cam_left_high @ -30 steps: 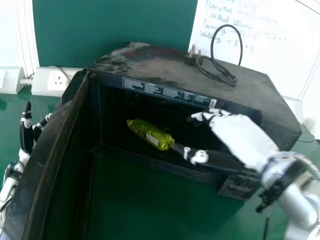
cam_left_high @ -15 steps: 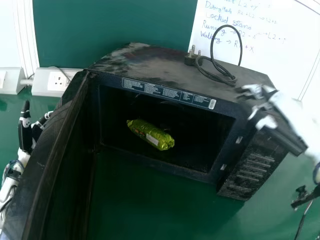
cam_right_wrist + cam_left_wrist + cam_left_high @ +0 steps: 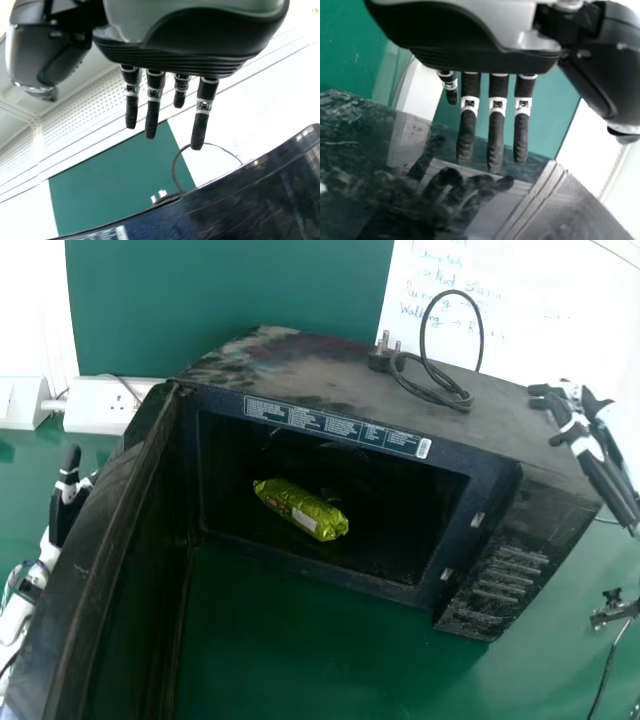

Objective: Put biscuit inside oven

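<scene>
The green biscuit packet (image 3: 301, 509) lies slantwise on the floor of the black oven (image 3: 400, 592), whose door (image 3: 100, 540) stands wide on the left. Clear of the oven's right side, my right hand (image 3: 592, 445) is raised with nothing in it; in the right wrist view the right hand (image 3: 152, 107) has its fingers straight. Beyond the door at the left edge is my left hand (image 3: 66, 502). The left wrist view has the left hand (image 3: 496, 120) with straight fingers by the glossy door surface, which mirrors them.
A black power cable with its plug (image 3: 430, 380) rests on the oven top. Behind are a wall socket (image 3: 112, 400) and a whiteboard (image 3: 520, 320) with writing. The green table (image 3: 300, 660) extends before the oven, and a small black clamp (image 3: 612, 608) is at the right.
My right hand has come out from the oven's mouth and moved right, past its side. The packet has stayed in place inside. My left hand has shifted slightly.
</scene>
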